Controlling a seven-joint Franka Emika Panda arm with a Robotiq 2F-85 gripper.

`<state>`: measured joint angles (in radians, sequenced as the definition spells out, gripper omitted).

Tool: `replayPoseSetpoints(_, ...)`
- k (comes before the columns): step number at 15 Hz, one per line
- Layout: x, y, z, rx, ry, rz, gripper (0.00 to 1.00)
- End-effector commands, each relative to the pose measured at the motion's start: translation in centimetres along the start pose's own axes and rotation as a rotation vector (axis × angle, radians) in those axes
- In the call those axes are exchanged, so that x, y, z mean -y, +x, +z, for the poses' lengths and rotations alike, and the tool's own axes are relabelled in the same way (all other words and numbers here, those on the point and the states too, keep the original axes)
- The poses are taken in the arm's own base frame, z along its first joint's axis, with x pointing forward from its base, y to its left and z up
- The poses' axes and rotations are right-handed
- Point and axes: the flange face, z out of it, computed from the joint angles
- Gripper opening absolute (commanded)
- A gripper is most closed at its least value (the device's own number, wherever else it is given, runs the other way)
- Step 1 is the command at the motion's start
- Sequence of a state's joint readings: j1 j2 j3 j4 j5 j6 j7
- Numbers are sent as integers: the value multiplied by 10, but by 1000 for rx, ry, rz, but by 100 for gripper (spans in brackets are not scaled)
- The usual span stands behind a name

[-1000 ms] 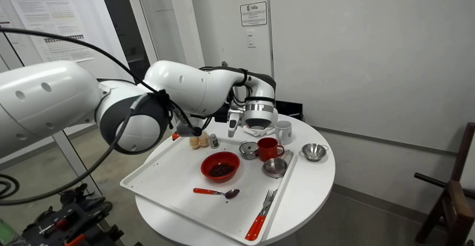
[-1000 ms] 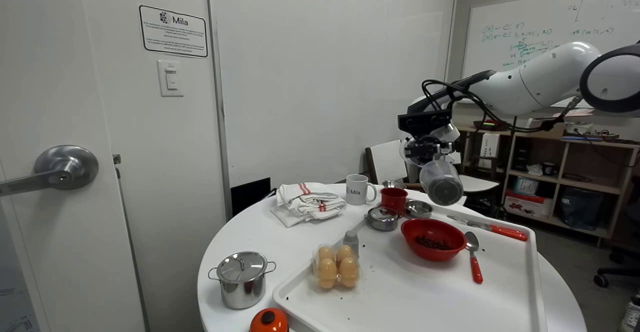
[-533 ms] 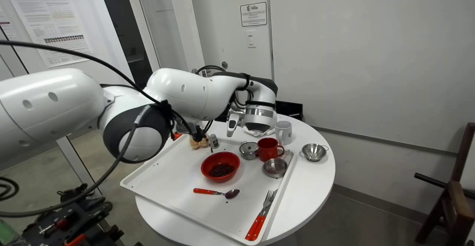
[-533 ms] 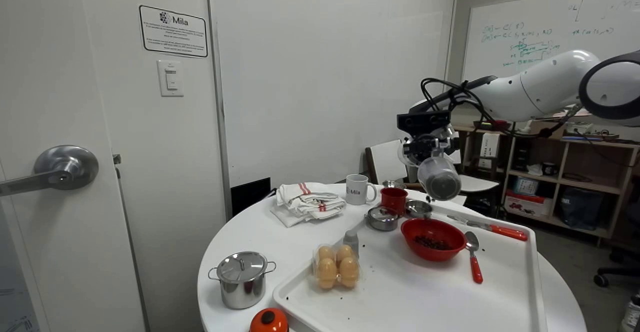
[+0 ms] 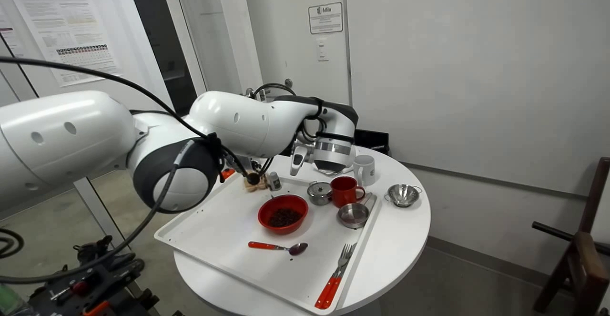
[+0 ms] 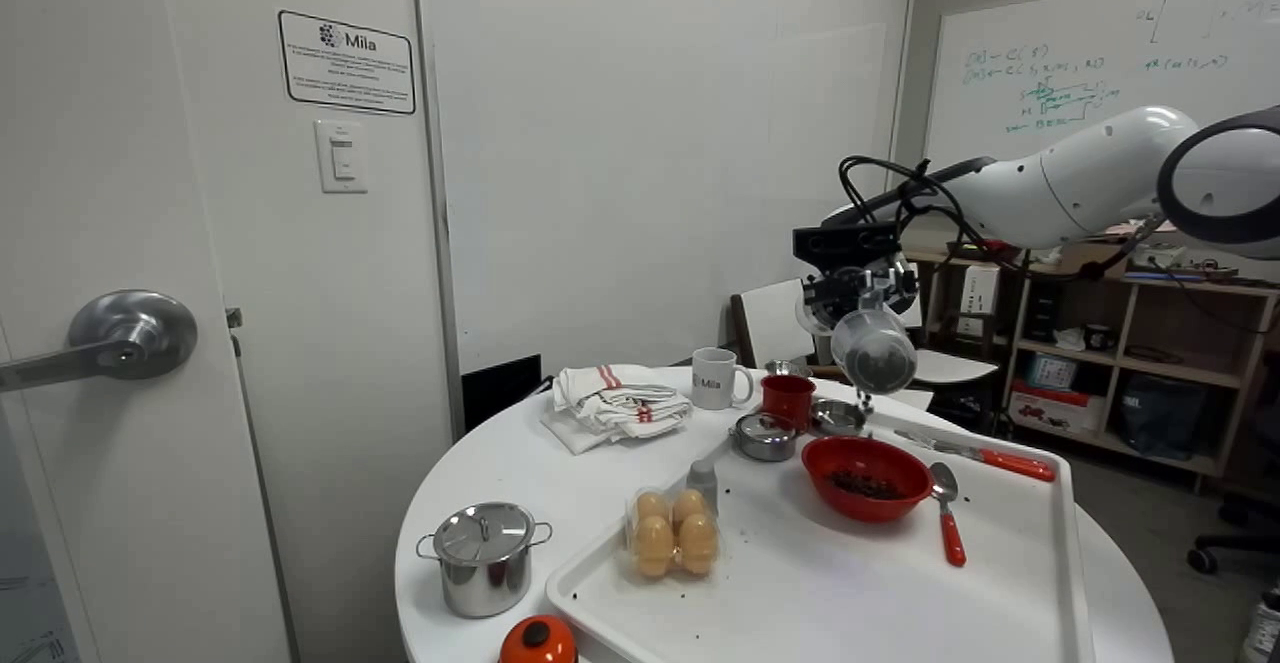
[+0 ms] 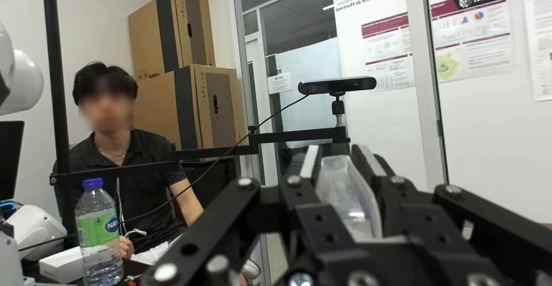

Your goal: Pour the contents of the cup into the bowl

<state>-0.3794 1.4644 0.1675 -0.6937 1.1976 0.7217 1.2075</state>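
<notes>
Gripper [image 7: 340, 161]: clamped on the cup [image 6: 878, 355]; in the wrist view its jaws stand either side of clear plastic.
Arm [image 5: 238, 125]: far end over the table [image 5: 398, 239] in both exterior views.
Person [image 7: 146, 187]: seated, dark shirt, face blurred, in the wrist view.
Table: round, white.
Tray [image 5: 209, 230]: white, low rim, lying on the table.
Towel [image 6: 615, 403]: folded, white with red stripes, on the table past the tray's rim in an exterior view.
Bowl [image 6: 822, 473]: red, upright on the tray in both exterior views; dark bits [image 5: 284, 218] heaped in its bottom.
Pot [image 6: 487, 573]: steel, lid on, on the table just beside the tray.
Eggs [image 6: 655, 545]: four showing, grouped on the tray near its rim.
Cup: tilted, in the grip, higher than the bowl and apart from it; which way its mouth faces is unclear.
White mug [image 6: 713, 383]: upright on the table, between towel and red mug [image 6: 785, 403].
Red mug: upright on the tray, just beside the small pot [image 5: 319, 193] and the pan [image 5: 353, 217].
Colander [image 5: 403, 195]: steel, two-handled, on the table outside the tray.
Knife [image 5: 331, 292] and fork [image 5: 343, 254]: side by side on the tray, red handles, close to the rim.
Spoon [image 5: 270, 246]: red handle, on the tray near the bowl.
Bits: besides those in the bowl, a few show in mid-air just beneath the cup; a few more lie scattered on the tray.
</notes>
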Motion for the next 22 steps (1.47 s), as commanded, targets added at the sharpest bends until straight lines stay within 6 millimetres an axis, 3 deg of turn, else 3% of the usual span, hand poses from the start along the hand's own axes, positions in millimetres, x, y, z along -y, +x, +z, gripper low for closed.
replayPoseSetpoints(1,-6,-8,-2,27,-9,-7,8)
replayPoseSetpoints(9,2,-6,-2,-22,22,22,8)
replayPoseSetpoints(22,52,3,-7,-493,218,175,8)
